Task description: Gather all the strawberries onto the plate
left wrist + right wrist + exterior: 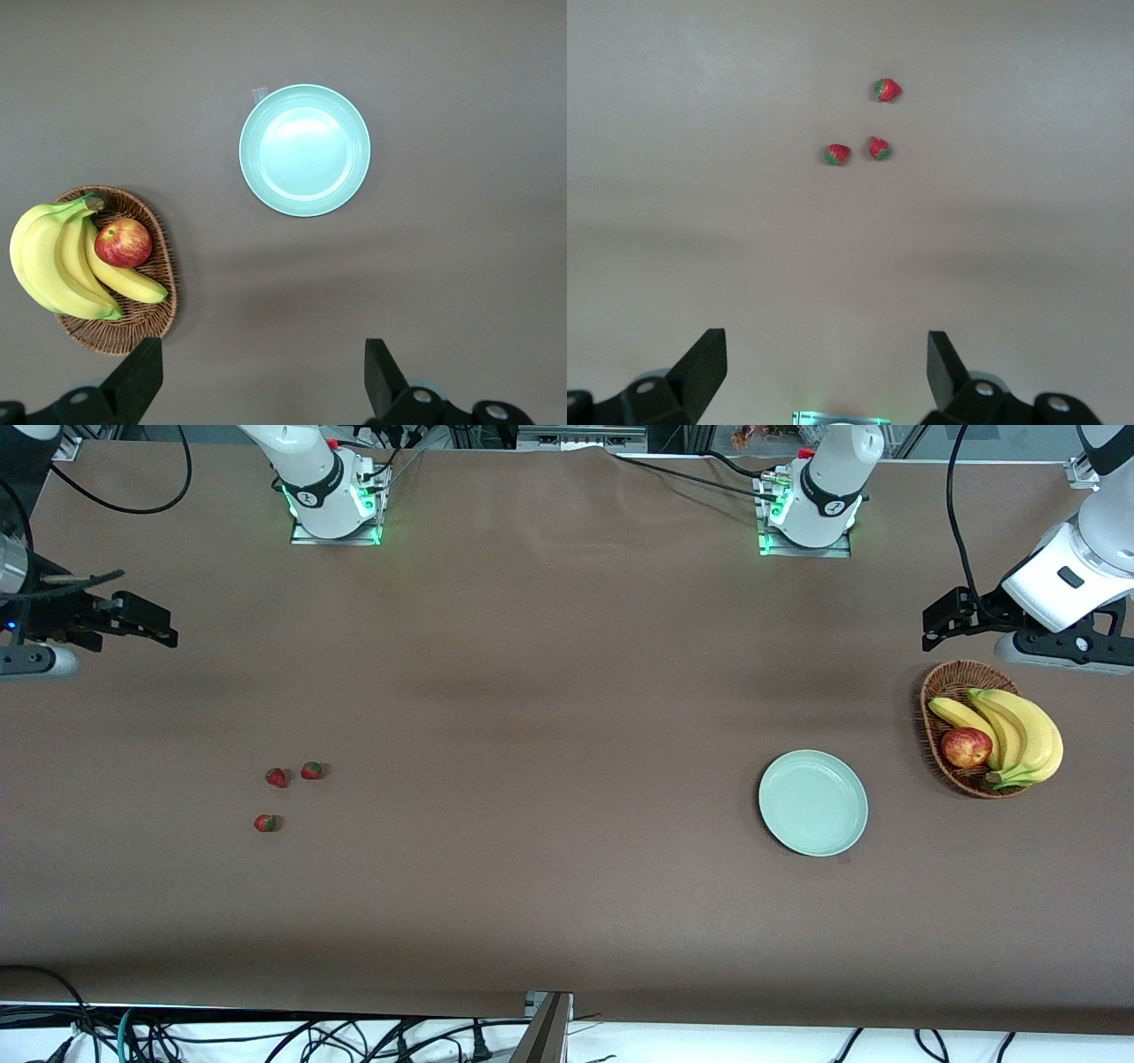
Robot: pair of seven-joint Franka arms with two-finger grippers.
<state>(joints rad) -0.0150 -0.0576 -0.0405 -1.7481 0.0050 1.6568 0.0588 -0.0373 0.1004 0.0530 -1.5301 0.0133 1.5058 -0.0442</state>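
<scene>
From the front view, nothing is collected yet: three strawberries (277,778) (311,771) (266,823) lie on the table toward the right arm's end, well apart from the empty plate (812,802). Beside the plate, a wicker basket (941,691) holds bananas (1019,735) and an apple (966,747). The right gripper (146,627) moves over bare table; the left gripper (941,620) hangs over the table just beside the basket. The left wrist view shows fingers (137,376) spread wide, holding nothing, the plate bare. The right wrist view shows fingers (702,359) likewise wide, all berries loose below.
</scene>
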